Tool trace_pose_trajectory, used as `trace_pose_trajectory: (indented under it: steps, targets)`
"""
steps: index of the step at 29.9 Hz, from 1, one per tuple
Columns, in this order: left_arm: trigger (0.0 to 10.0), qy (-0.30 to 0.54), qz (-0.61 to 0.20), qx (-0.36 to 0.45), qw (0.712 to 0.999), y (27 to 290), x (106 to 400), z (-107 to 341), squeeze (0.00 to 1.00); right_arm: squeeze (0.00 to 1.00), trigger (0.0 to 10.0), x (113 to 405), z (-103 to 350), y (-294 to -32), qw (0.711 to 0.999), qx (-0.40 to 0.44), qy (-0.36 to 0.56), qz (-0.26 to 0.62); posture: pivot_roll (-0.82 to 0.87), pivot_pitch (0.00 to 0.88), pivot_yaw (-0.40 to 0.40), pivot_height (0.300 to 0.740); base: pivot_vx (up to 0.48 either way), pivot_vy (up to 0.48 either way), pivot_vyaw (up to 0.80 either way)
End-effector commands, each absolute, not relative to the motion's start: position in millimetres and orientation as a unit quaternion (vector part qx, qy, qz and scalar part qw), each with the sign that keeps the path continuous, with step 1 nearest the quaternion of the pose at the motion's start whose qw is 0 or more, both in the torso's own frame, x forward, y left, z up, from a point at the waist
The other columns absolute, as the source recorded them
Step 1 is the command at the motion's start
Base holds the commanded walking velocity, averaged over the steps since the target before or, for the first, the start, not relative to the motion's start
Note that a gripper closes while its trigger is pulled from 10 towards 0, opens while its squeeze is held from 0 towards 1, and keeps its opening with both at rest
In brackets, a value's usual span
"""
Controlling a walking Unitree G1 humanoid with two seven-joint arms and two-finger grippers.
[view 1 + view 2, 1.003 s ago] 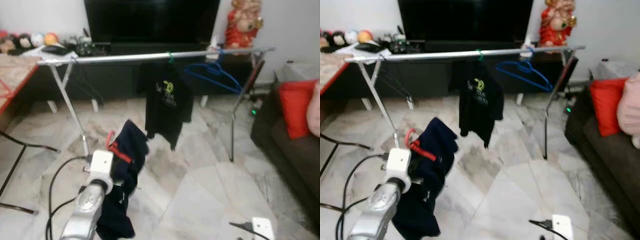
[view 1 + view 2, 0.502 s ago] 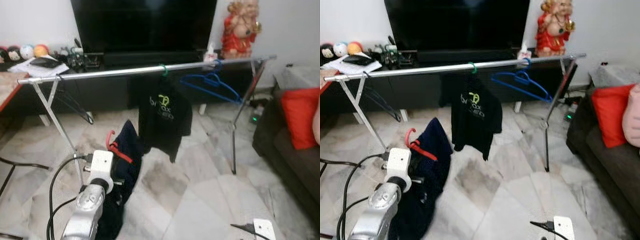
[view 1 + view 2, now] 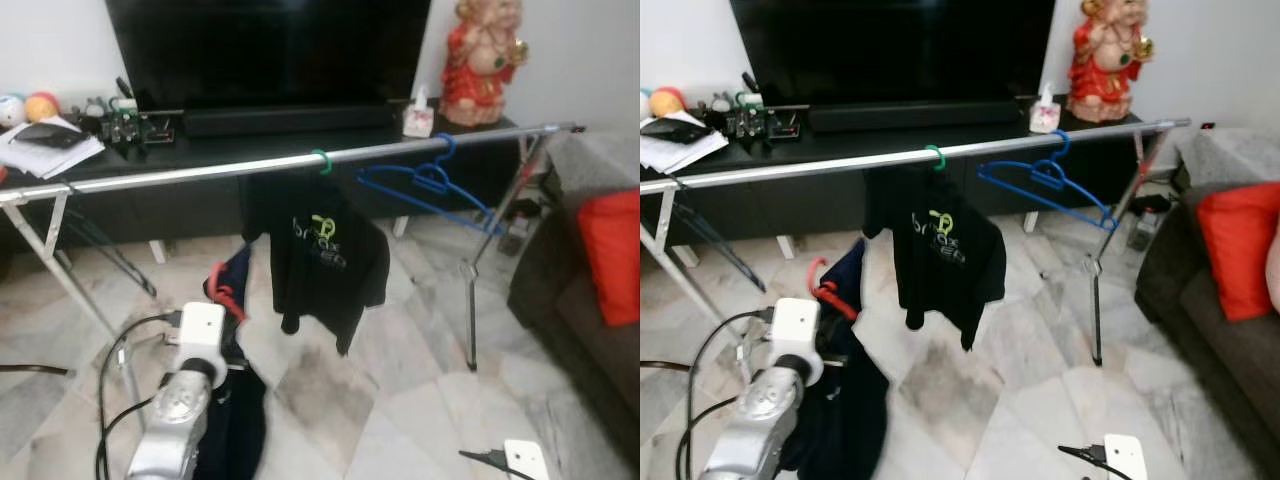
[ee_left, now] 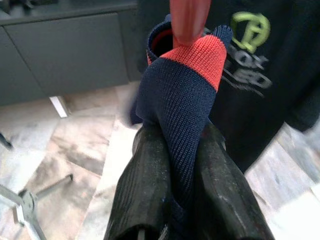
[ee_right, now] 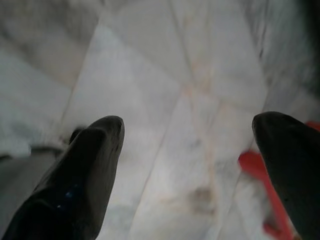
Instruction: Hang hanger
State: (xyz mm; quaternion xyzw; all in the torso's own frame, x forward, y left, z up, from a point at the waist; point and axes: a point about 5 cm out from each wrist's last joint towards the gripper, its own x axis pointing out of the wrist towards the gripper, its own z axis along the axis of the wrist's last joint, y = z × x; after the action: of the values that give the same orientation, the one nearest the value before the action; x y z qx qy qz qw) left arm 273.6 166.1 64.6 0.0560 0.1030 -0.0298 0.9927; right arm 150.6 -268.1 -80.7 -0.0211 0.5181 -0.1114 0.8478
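Observation:
My left gripper point(image 4: 175, 145) is shut on a navy garment point(image 3: 240, 420) with a red collar, which hangs on a red hanger point(image 3: 222, 292). The hanger's hook point(image 4: 189, 20) points up, below and in front of the silver rail point(image 3: 200, 173). On the rail hang a black T-shirt point(image 3: 325, 250) on a green hook point(image 3: 320, 160) and a bare blue hanger point(image 3: 430, 182). My right gripper point(image 5: 187, 150) is open low over the marble floor, with nothing between its fingers.
Behind the rail stand a black TV console point(image 3: 300, 120) and a red statue point(image 3: 480, 50). A dark sofa with a red cushion point(image 3: 612, 255) is at the right. A white camera point(image 3: 525, 460) and its cable are on my right arm. The rack's legs point(image 3: 470, 300) splay outward.
The whole view has shifted: the rail and console look nearer and sit lower in the picture. My left gripper still holds the navy garment on the red hanger.

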Motion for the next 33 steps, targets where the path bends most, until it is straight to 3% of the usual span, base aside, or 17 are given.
trace_pose_trajectory:
  steps: [1, 14, 33]
  targets:
    - [10.0, 0.077, -0.019, 0.064, 0.995, 172.6, 275.5, 76.5, 0.00, 0.00, 10.0, 153.9, -81.4, -262.0, 0.849, -0.019, 0.518, -0.100, 0.03, 0.000, -0.067, 0.740, 0.480, 0.000, 0.00]
    - [10.0, 0.076, -0.014, 0.073, 0.994, 171.0, 272.6, 76.0, 0.00, 0.00, 10.0, 148.5, -82.2, -266.1, 0.845, -0.025, 0.525, -0.101, 0.05, 0.000, -0.075, 0.740, 0.413, 0.000, 0.00]
    - [10.0, 0.078, 0.009, 0.081, 0.994, 173.7, 276.4, 75.7, 0.00, 0.00, 10.0, 150.3, -82.2, -263.7, 0.843, -0.045, 0.530, -0.077, 0.05, 0.000, -0.081, 0.740, 0.000, -0.027, 0.03]
